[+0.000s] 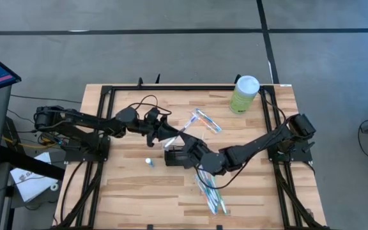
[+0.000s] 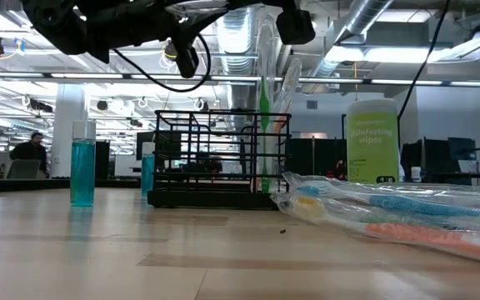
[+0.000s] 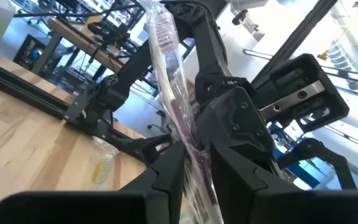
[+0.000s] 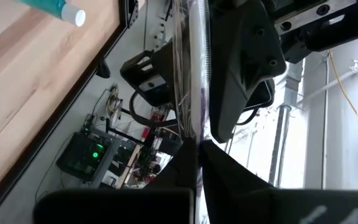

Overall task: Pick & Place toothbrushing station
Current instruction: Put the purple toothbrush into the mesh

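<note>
The black wire-mesh holder (image 1: 173, 157) stands on the table at its middle, and also shows in the low view (image 2: 219, 158). A toothbrush in a clear wrapper (image 1: 183, 132) stands about upright over the holder's right end (image 2: 265, 108). Its lower end reaches down inside the wire frame. My left gripper (image 1: 167, 132) comes from the left. My right gripper (image 1: 193, 148) comes from the right. Both are at another wrapped toothbrush, the right one shut on it and the left one still part open around it, close to each other. My left gripper has the wrapped toothbrush (image 3: 194, 163) between its two part-open fingers, which lie across it. The wrapper runs on past the fingers (image 3: 166, 180) toward the brush head (image 3: 163, 31). My right gripper pinches the same wrapped toothbrush (image 4: 194, 134) between its two fingertips (image 4: 219, 163), across its length, near the left gripper's fingers.
Several packaged toothbrushes lie near the front right (image 1: 213, 195) and one behind the holder (image 1: 206, 121). A small teal tube (image 1: 149, 162) lies left of the holder. A pale-green wipes canister (image 1: 245, 94) stands at the far right. Teal bottles (image 2: 82, 162) show in the low view.
</note>
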`<move>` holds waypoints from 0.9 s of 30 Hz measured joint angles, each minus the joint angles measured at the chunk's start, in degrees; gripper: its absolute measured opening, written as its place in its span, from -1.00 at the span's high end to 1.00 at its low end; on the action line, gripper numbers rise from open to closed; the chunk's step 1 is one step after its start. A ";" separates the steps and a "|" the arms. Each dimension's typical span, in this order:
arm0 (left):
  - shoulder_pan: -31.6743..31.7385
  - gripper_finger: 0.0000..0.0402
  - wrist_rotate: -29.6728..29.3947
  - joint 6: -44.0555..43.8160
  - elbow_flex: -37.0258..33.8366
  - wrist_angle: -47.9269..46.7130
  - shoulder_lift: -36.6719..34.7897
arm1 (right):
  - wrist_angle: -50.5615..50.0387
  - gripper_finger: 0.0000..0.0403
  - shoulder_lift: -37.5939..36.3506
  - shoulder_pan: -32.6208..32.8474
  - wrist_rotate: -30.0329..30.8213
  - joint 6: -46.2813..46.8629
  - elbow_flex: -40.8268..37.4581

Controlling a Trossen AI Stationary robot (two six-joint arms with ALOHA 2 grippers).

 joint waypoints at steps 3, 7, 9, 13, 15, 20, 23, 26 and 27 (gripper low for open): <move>0.00 0.64 0.27 0.00 0.00 -0.08 0.00 | -0.02 1.00 0.00 0.00 -0.06 0.04 0.00; -0.17 0.61 0.40 0.00 0.00 -0.39 0.00 | -0.13 1.00 0.00 -0.15 -0.06 0.11 0.00; -0.42 0.60 0.40 0.00 0.00 -0.41 0.00 | -0.15 1.00 0.01 -0.15 -0.06 0.09 0.00; -0.74 0.60 0.38 0.26 0.00 -0.74 -0.02 | -0.17 1.00 0.02 -0.13 -0.08 0.09 0.00; -0.74 0.62 0.38 0.69 0.00 -1.16 -0.04 | -0.20 1.00 0.02 -0.15 -0.07 0.08 0.00; -0.73 0.79 0.32 1.96 -0.02 -2.30 -0.09 | -0.59 1.00 0.09 -0.44 0.03 -0.12 -0.02; -0.72 0.91 -0.01 3.16 -0.07 -2.51 -0.11 | -0.72 1.00 0.09 -0.72 0.09 -0.30 -0.04; -0.72 0.95 -0.01 3.77 -0.09 -2.55 -0.11 | -0.71 0.98 0.09 -0.79 0.11 -0.28 -0.04; -0.72 0.95 0.01 4.13 -0.09 -2.57 -0.11 | -0.70 0.97 0.09 -0.79 0.10 -0.24 -0.04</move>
